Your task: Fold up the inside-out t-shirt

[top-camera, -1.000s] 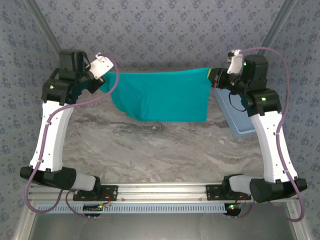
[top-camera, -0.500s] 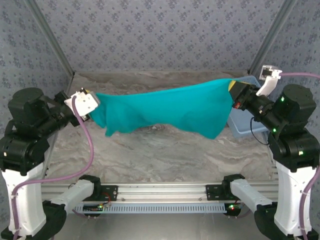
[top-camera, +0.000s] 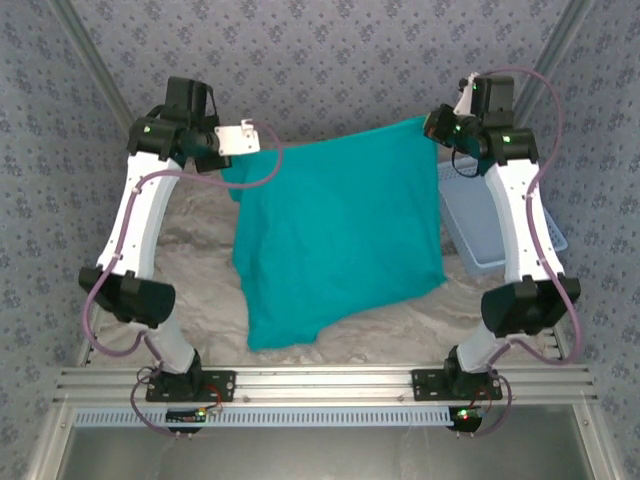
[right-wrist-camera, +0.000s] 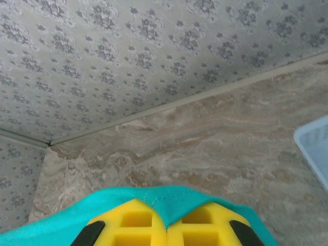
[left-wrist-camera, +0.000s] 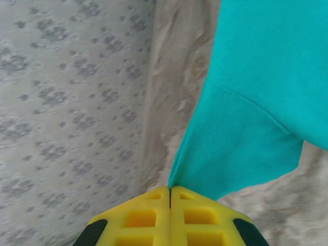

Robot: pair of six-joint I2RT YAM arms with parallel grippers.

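The teal t-shirt (top-camera: 340, 230) hangs spread like a curtain above the worktop (top-camera: 420, 330), held up by its two top corners. On the left arm (top-camera: 135, 215) the jaws are pressed together on the left corner. On the right arm (top-camera: 515, 210) they are clamped on the right corner, with cloth draped over them. The shirt's lower edge dangles toward the near side. A light blue basket (top-camera: 465, 220) sits at the right.
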